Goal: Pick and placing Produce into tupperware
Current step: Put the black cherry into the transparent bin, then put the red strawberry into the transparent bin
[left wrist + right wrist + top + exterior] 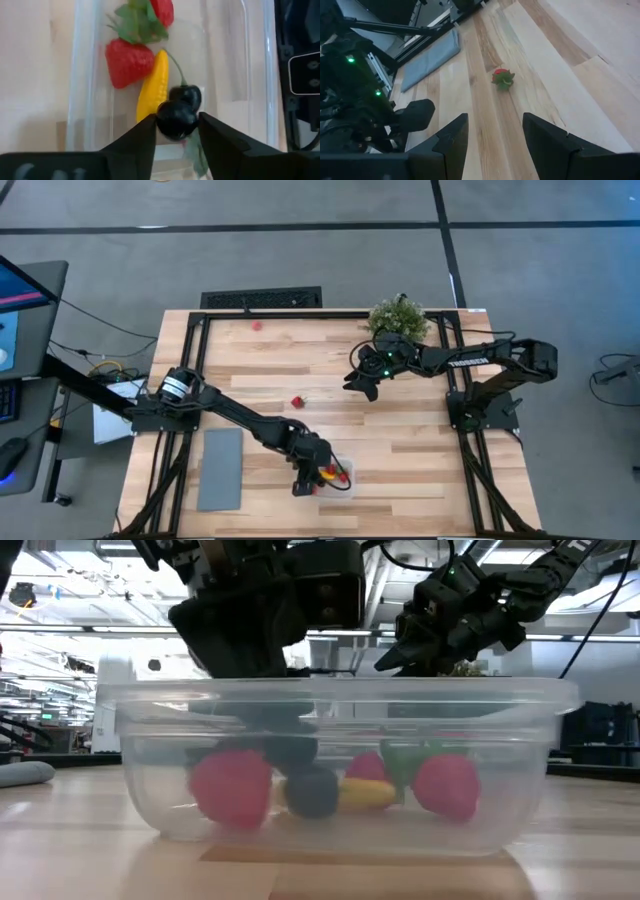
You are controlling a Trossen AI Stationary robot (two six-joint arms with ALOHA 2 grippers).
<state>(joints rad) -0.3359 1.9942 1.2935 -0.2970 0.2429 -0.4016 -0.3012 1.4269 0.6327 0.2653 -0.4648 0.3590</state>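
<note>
Left gripper [176, 131] opening around black berries [177, 117], inside tupperware [80, 75] above strawberry [129, 62]. I judge risk: berries sticking to fingers on release. Right gripper [492, 137] open, strawberry ahead.

Both arms are dark, jointed, black-linked machines. The right arm [470, 362] bears white lettering along its forearm and a small green light near its wrist. The left arm [215, 412] has a silver-banded round joint at its shoulder.
</note>
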